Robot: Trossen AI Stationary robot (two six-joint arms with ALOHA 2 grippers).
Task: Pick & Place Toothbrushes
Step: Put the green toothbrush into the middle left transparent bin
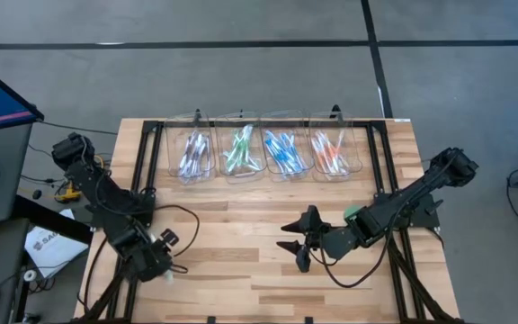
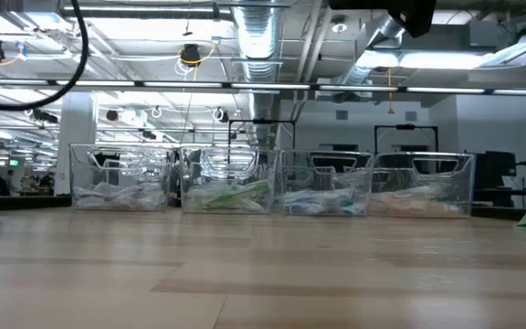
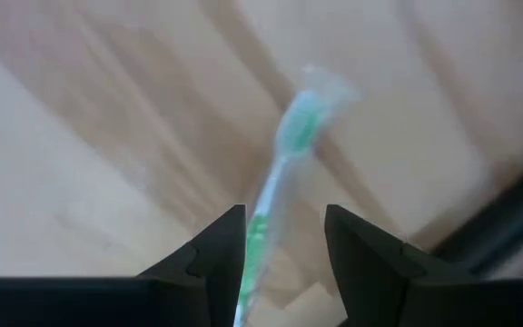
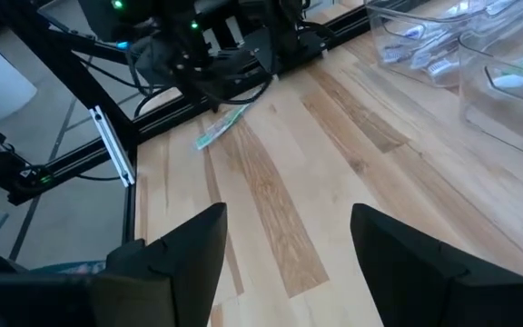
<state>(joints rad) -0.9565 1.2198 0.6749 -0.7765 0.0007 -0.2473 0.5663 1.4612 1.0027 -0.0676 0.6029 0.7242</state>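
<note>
Over at the table's near left corner, the left gripper (image 1: 171, 267) has its fingers open above a green toothbrush (image 3: 284, 159) lying on the wood. Along the far edge stand four clear bins (image 1: 266, 155) of sorted toothbrushes (image 1: 280, 151). Right of centre, the right gripper (image 1: 292, 243) hovers with fingers spread, empty.

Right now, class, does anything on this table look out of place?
Yes. One green toothbrush is outside the four clear bins, below the left gripper's fingers at the table's near-left corner. The others lie sorted by colour in the bins.
</note>
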